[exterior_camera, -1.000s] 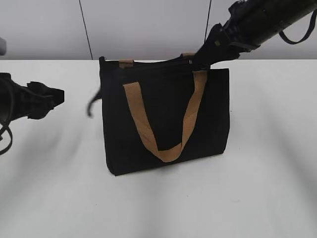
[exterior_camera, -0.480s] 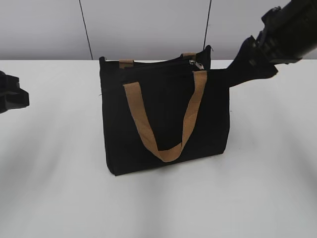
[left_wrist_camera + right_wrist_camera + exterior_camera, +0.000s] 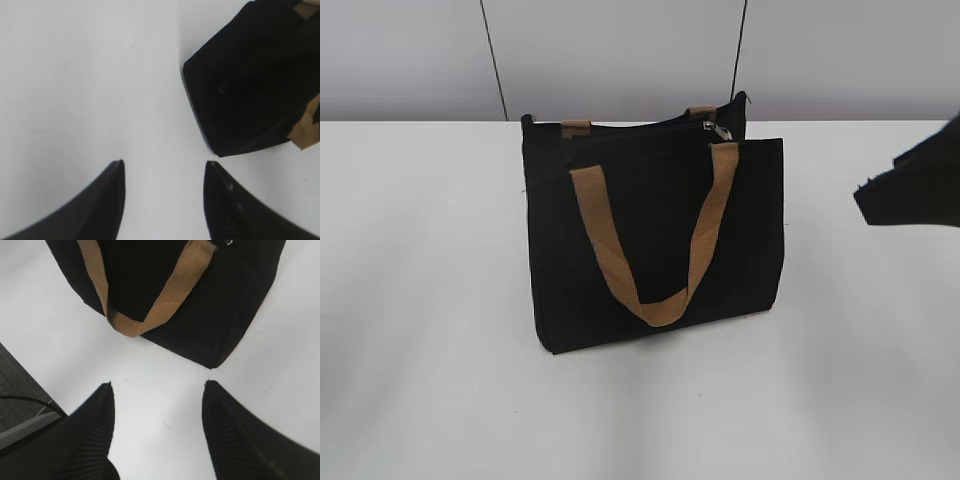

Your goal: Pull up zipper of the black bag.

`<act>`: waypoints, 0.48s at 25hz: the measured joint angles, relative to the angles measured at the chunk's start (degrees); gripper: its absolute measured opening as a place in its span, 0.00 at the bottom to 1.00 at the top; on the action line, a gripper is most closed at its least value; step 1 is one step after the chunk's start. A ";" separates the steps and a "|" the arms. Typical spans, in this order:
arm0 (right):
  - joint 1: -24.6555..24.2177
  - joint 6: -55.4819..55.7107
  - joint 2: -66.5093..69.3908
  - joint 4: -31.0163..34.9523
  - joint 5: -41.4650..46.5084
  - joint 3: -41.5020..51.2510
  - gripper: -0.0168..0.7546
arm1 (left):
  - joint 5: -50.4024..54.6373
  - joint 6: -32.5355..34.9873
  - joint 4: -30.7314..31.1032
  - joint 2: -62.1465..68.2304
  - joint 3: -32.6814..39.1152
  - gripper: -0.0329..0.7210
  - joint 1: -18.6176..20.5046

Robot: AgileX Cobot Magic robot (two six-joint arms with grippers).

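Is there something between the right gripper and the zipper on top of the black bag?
Nothing visible stands between them. The right gripper is off to the bag's right over bare table, jaws open and empty. The zipper sits exposed at the top right of the black bag; the tan handle hangs below it.

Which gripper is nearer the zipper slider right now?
Right. The right gripper hangs off the black bag's right side, jaws open, while the left gripper is outside the exterior view; zipper untouched.

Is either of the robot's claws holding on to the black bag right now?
No. Both wrist views show the left gripper and right gripper open over bare table, apart from the black bag.
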 joint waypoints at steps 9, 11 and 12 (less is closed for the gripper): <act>0.00 12.83 -22.86 -7.35 2.79 9.84 0.59 | 7.97 0.76 2.40 -13.65 0.14 0.55 -1.89; 0.00 15.62 -27.57 -9.25 4.64 10.66 0.59 | 9.50 0.76 3.17 -16.97 1.07 0.55 -1.94; 0.00 16.97 -29.33 -10.61 5.82 10.98 0.59 | 10.09 0.82 3.39 -18.69 1.62 0.55 -1.94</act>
